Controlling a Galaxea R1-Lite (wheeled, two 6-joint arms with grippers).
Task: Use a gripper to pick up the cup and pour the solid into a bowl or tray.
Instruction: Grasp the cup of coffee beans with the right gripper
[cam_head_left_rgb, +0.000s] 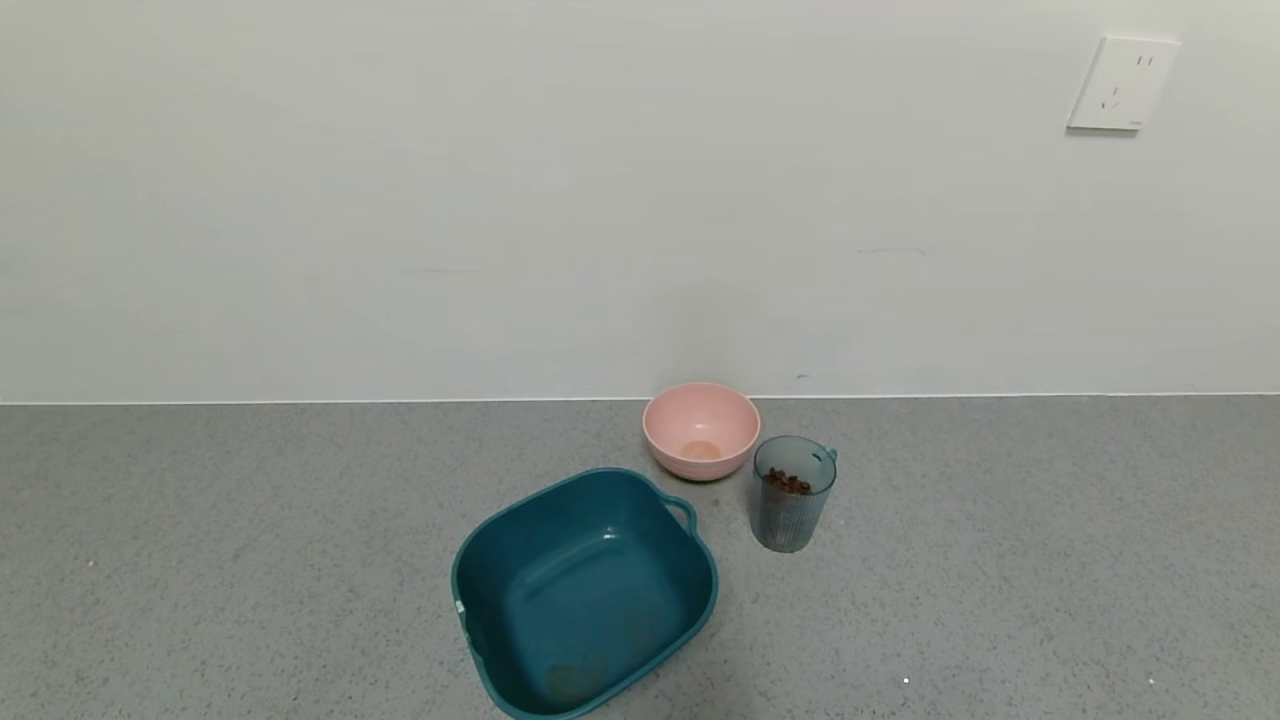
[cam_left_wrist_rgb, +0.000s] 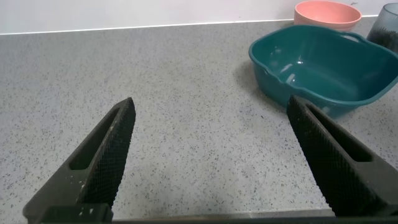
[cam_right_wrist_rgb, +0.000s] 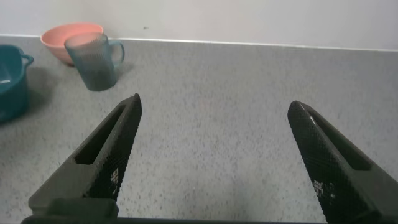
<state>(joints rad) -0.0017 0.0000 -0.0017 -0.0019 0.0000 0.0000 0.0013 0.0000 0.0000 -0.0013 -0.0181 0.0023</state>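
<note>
The ribbed blue-grey cup (cam_head_left_rgb: 793, 492) stands upright on the grey counter, right of the dark teal tub (cam_head_left_rgb: 585, 592), with brown bean-like solid (cam_head_left_rgb: 788, 482) inside it. In the right wrist view the cup (cam_right_wrist_rgb: 93, 61) is far off, well beyond my open right gripper (cam_right_wrist_rgb: 213, 106), whose fingers hold nothing. My left gripper (cam_left_wrist_rgb: 211, 106) is open over bare counter, with the tub (cam_left_wrist_rgb: 323, 68) some way ahead of it. Neither gripper shows in the head view.
A small pink bowl (cam_head_left_rgb: 700, 430) sits behind the tub and beside the cup, close to the white wall. A wall socket (cam_head_left_rgb: 1122, 84) is at the upper right. Grey speckled counter stretches to both sides.
</note>
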